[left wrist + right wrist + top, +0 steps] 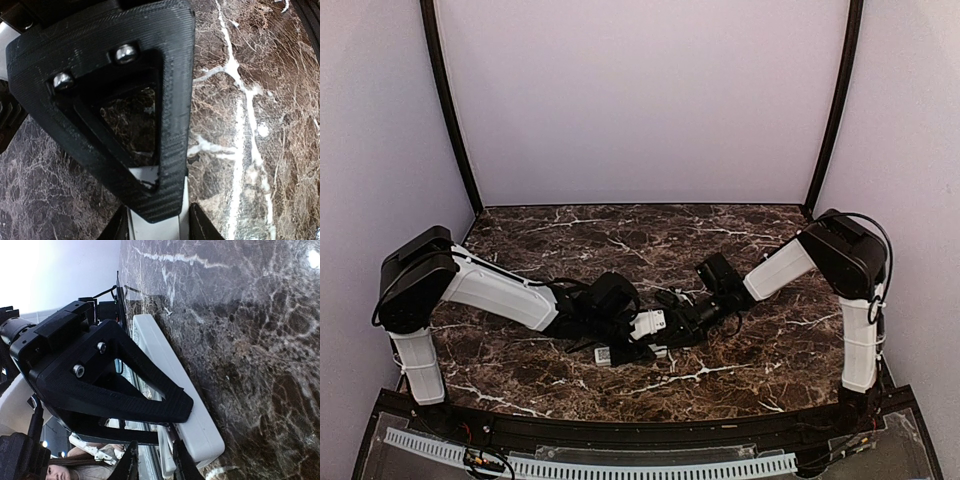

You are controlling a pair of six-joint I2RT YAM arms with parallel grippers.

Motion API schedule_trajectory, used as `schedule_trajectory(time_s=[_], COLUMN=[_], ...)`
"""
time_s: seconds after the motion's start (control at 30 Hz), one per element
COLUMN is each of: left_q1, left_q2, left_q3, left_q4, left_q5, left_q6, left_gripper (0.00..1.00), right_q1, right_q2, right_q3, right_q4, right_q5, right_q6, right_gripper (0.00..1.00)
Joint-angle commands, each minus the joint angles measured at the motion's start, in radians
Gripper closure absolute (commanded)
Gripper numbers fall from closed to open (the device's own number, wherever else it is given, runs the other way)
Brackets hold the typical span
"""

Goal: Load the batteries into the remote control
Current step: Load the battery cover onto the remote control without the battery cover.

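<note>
Top external view shows me the remote control [648,322] at the middle of the bench [620,235], its white body pinched by the left end effector [156,221], presumably to steady it for loading; whether the right end effector [156,462] grips I cannot tell, and no batteries show.

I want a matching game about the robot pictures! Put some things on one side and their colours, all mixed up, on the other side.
Things:
1. remote control
2. table
3. right gripper's fingers
4. back wall

Colours:
A. black
B. pale lilac
C. white
D. dark brown with white veins

Right pairs: 1-C, 2-D, 3-A, 4-B.
</note>
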Motion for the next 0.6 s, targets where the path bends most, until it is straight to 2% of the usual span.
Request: schedule_trajectory(time_s=[0.0,0.57], left_q1=[-0.01,-0.011], left_q2=[0.009,0.006], left_q3=[-0.016,-0.028], left_q4=[-0.06,-0.063], left_q5=[0.008,-0.016], left_q6=[0.02,0.032], left_gripper=[1.0,1.0], right_q1=[0.007,0.004], right_q2=[-0.021,-0.104], right_q3=[-0.022,-0.008], right_q4=[-0.072,-0.239], right_q5=[0.123,0.189], right_q6=[-0.02,-0.084], right_gripper=[0.76,0.67])
